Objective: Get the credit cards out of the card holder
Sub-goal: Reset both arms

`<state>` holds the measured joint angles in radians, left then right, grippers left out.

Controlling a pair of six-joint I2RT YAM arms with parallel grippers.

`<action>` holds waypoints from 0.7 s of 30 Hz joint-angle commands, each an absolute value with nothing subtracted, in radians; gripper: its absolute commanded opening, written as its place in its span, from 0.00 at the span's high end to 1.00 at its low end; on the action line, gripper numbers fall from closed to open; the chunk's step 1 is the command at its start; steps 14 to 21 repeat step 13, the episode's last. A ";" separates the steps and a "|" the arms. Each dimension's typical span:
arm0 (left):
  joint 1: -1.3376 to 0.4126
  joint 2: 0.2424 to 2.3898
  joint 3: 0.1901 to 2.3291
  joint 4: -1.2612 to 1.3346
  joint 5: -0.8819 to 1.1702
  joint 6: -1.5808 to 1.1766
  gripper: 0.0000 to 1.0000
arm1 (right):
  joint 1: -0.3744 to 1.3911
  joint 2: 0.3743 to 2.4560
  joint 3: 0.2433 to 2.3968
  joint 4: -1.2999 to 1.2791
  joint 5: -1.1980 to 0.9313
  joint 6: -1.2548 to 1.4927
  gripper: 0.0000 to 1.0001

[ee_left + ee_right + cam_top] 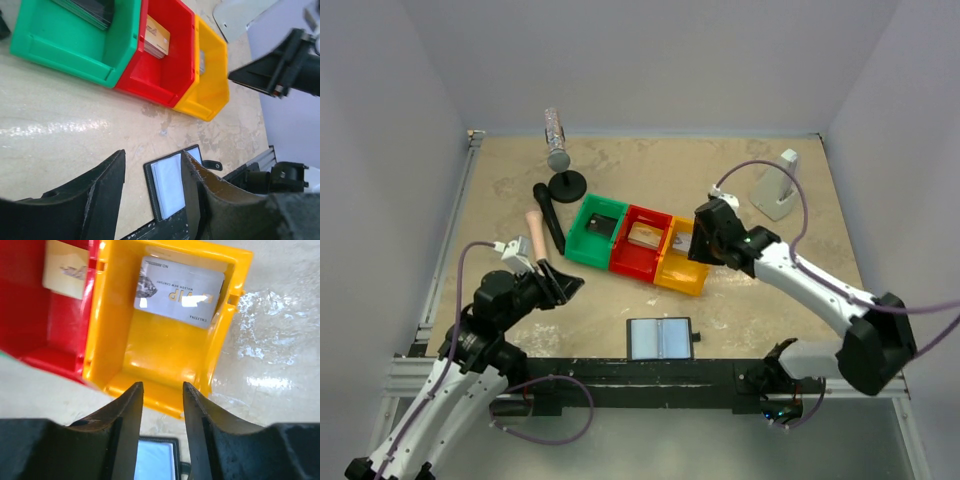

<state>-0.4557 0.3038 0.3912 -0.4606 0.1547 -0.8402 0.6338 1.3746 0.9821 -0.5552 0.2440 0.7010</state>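
The black card holder (661,339) lies open near the table's front edge, its two glossy grey-blue panels up; it also shows in the left wrist view (172,185) and the right wrist view (154,460). A silver card (178,291) lies in the yellow bin (682,262), a tan card (156,36) in the red bin (641,243), and dark cards (90,11) in the green bin (593,232). My right gripper (162,386) is open and empty above the yellow bin's near wall (150,395). My left gripper (152,157) is open and empty, left of the card holder.
A black stand with a silver cylinder (560,160), a black marker (549,218) and a tan-handled tool (535,236) lie at the back left. A white object (776,187) stands at the back right. A black rail (640,372) runs along the front edge.
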 commanded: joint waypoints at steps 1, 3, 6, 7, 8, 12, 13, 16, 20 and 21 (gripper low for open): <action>-0.451 0.353 0.509 -0.558 0.005 -0.773 0.42 | 0.640 1.125 0.911 -0.563 0.232 0.638 0.56; -0.451 0.379 0.540 -0.633 -0.108 -0.801 0.24 | 0.641 0.987 0.858 -0.572 0.216 0.601 0.53; -0.451 0.422 0.563 -0.669 -0.181 -0.842 0.16 | 0.640 0.814 0.769 -0.618 0.189 0.557 0.52; -0.451 0.434 0.572 -0.679 -0.184 -0.844 0.15 | 0.640 0.754 0.734 -0.633 0.196 0.557 0.52; -0.451 0.446 0.583 -0.696 -0.195 -0.845 0.15 | 0.641 0.694 0.700 -0.646 0.198 0.558 0.51; -0.451 0.463 0.600 -0.715 -0.210 -0.851 0.16 | 0.640 0.514 0.635 -0.679 0.209 0.549 0.50; -0.451 0.463 0.606 -0.716 -0.204 -0.842 0.14 | 0.641 0.482 0.632 -0.684 0.204 0.549 0.50; -0.451 0.463 0.606 -0.716 -0.204 -0.842 0.14 | 0.641 0.482 0.632 -0.684 0.204 0.549 0.50; -0.451 0.463 0.606 -0.716 -0.204 -0.842 0.14 | 0.641 0.482 0.632 -0.684 0.204 0.549 0.50; -0.451 0.463 0.606 -0.716 -0.204 -0.842 0.14 | 0.641 0.482 0.632 -0.684 0.204 0.549 0.50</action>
